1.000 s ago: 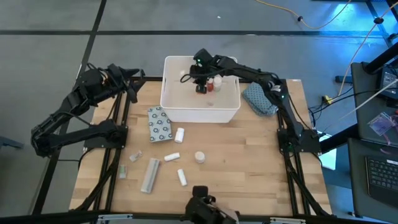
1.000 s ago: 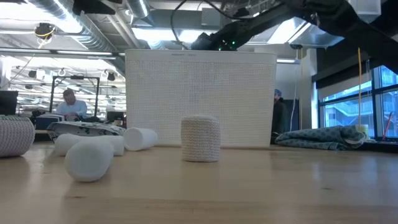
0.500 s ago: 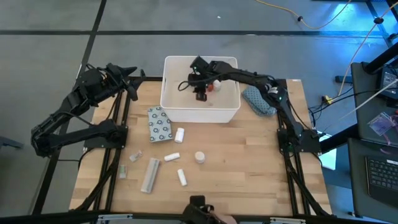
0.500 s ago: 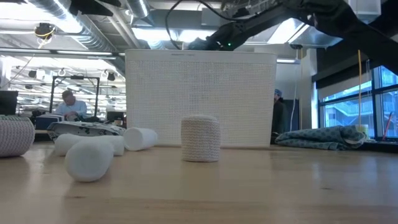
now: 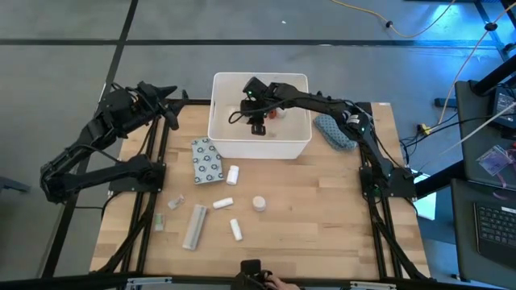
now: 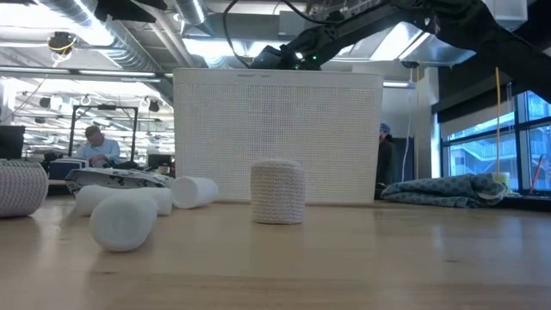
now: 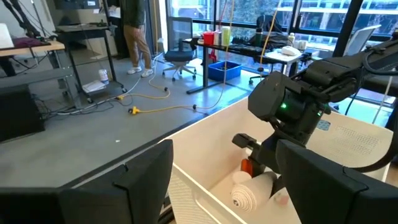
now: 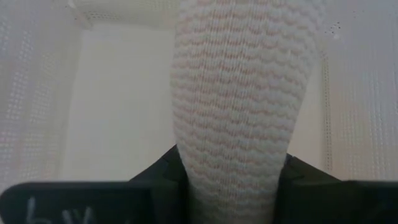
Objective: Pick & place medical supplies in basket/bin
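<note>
White woven gauze, ridged in wavy knitted rows, fills the right wrist view: a soft cylindrical roll [image 8: 239,118] pinched between the right gripper's [image 5: 257,126] dark fingers, which press in on either side of it. That gripper hangs inside the basket [image 5: 222,141], a white rectangular plastic tub with rounded corners and finely perforated walls, and the roll sits low over the tub's smooth pale floor. Just beside the claw, toward the right arm's side, a white-capped red bottle [image 5: 274,113] lies in the tub. Outside the tub, on the pale wooden plank table [image 5: 322,217] and well away from the claw, lie a flat grey dotted packet [image 5: 206,161], a stubby white roll [image 5: 232,174], another white roll [image 5: 223,203], a beige knitted roll [image 5: 259,203] standing on end, a third white roll [image 5: 235,229] and a long pale tube [image 5: 194,226]. A crumpled blue-grey patterned cloth [image 5: 335,131] rests by the tub's other side. The left gripper [image 5: 168,93] waits with its fingers spread beyond the tub's far left corner.
</note>
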